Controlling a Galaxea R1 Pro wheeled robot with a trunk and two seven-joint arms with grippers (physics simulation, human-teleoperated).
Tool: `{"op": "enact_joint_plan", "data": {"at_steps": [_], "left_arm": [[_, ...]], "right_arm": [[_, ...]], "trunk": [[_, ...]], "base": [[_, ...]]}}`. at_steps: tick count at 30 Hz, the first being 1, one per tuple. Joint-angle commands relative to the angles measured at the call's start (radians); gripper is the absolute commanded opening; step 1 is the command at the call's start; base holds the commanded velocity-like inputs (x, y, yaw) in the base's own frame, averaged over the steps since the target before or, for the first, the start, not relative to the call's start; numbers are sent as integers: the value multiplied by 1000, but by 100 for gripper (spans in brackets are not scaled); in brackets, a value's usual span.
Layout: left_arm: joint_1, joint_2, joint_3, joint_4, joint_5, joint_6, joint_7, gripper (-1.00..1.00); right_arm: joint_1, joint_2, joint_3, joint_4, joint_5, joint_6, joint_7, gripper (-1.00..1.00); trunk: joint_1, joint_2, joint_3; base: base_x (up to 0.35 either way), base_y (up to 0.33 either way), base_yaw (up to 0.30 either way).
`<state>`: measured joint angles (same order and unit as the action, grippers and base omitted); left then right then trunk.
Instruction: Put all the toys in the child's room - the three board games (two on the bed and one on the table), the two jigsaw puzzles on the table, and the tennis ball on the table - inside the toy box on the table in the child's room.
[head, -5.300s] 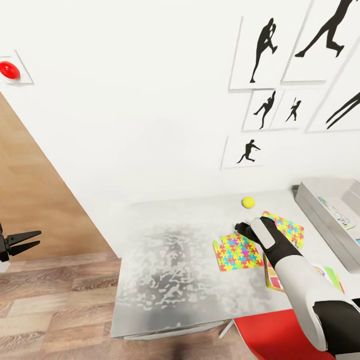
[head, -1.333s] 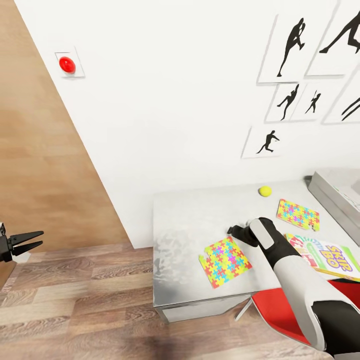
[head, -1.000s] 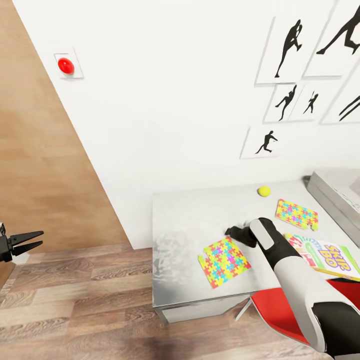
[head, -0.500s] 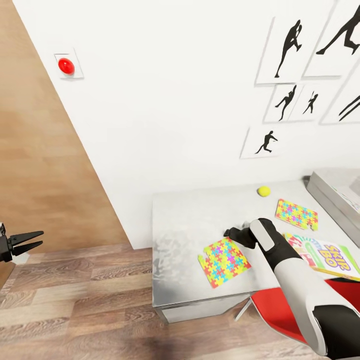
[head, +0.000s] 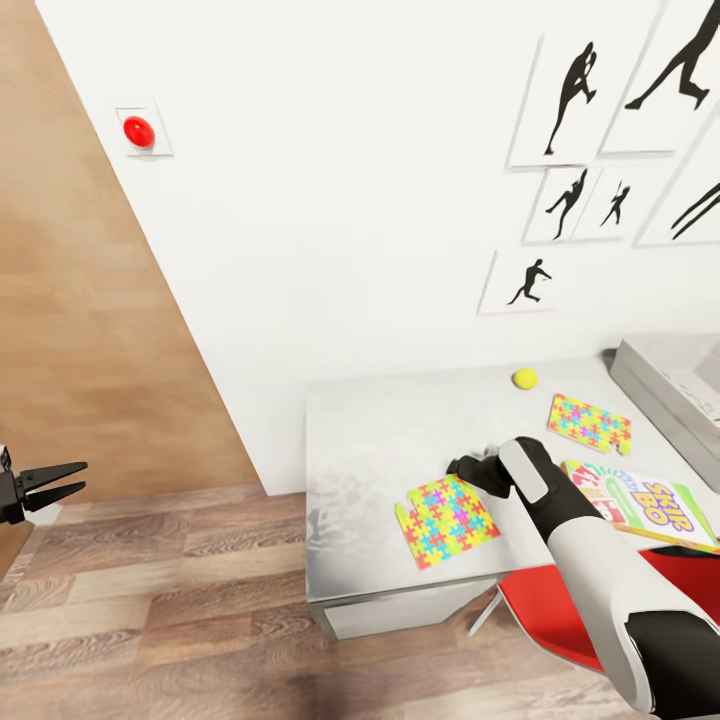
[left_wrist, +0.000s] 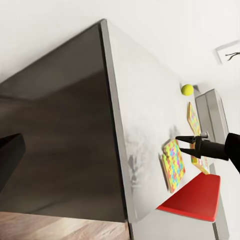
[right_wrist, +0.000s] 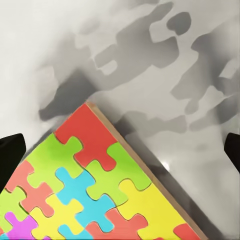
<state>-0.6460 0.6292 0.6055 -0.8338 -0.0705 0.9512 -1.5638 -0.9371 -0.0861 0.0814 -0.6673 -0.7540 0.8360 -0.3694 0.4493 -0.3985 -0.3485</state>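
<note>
Meanwhile right gripper, jaws apart, had edged onto the near jigsaw puzzle at 7 o'clock on the worktop; grasp looked imminent; left gripper apart

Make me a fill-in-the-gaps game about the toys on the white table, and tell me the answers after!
1. The tennis ball lies on the table close to the ____.
2. The number of jigsaw puzzles lying on the table is ____.
3. The right gripper hovers with its fingers ____ above the near jigsaw puzzle.
4. The words printed on the board game are Skip-____.

Missing words: wall; two; open; Bo
</note>
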Motion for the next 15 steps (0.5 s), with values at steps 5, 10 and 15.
{"op": "enact_joint_plan", "data": {"at_steps": [5,10,15], "left_arm": [[0,0,1,-1,-8,11,-7,100],[-1,0,1,-1,-8,11,-7,100],[-1,0,1,-1,-8,11,-7,100]], "right_arm": [[0,-1,6,43,-11,3,-10,100],[0,-1,7,43,-11,2,-8,100],[0,-1,8,43,-10,2,-8,100]], "trunk": [[1,-1,5],[1,-1,13],[1,-1,21]], "base": [[-8,0,0],[-1,0,0],[0,0,0]]}}
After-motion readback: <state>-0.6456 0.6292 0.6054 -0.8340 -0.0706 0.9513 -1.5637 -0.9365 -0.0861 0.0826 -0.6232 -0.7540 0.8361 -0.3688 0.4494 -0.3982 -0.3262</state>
